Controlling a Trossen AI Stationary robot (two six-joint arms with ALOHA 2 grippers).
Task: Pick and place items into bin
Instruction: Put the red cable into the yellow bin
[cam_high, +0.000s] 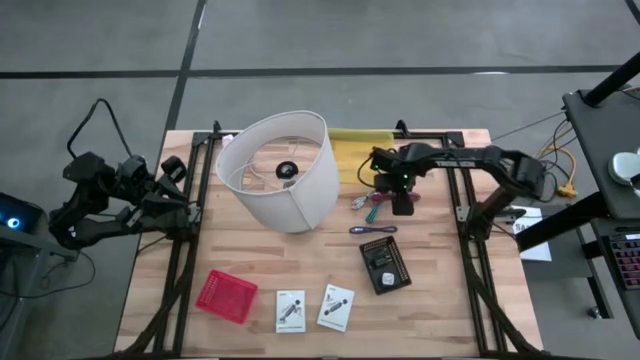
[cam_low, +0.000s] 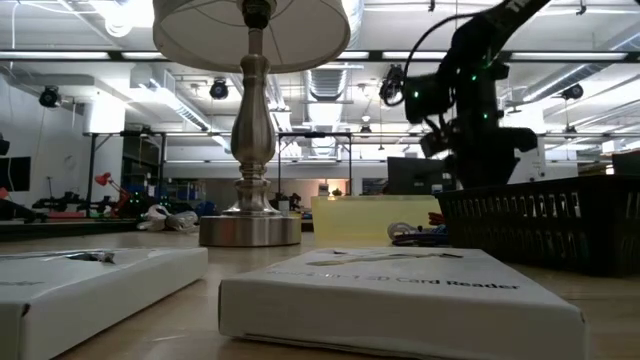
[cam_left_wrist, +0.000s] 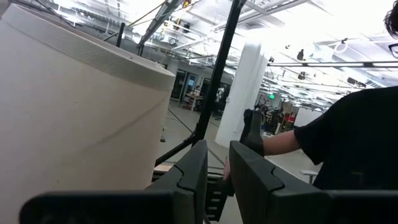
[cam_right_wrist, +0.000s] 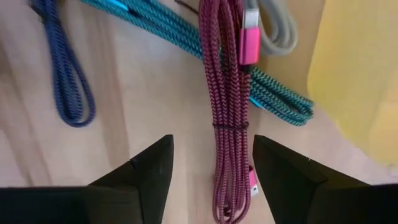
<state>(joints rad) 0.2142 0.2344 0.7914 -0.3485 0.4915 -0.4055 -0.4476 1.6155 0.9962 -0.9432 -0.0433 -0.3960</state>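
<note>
Pale wood forms the table (cam_high: 430, 320), and the largest thing on it is a lamp with a white lampshade (cam_high: 280, 170), which serves here as the landmark. Seen from above, the right arm reaches in from the table's right side, bent at the elbow, its wrist turned down toward the boards just to the right of the lampshade. The right gripper (cam_right_wrist: 212, 171) hovers over a cluster of braided cables, its two dark fingers (cam_right_wrist: 146, 171) spread wide and holding nothing; the magenta cable (cam_right_wrist: 225, 118), folded into a bundle, lies directly between them on the wood. The left arm is folded at the table's left edge, well to the left of the lampshade; the left gripper (cam_left_wrist: 214, 177) has its fingers nearly together with only a narrow gap, and nothing is in them.

A yellow block (cam_high: 350, 155) sits just beside the lampshade on its right, next to the cables. A dark mesh bin (cam_high: 385, 265) stands lower right of the lampshade, and a red mesh basket (cam_high: 226, 295) lies below it, toward the near edge. Two white boxes (cam_high: 290, 311) printed with pictures lie side by side below the lampshade, between the red basket and the dark bin. A teal cable (cam_right_wrist: 186, 34) and a grey cable (cam_right_wrist: 277, 28) lie touching the magenta one, while a blue cable (cam_right_wrist: 65, 68) lies apart from them.
</note>
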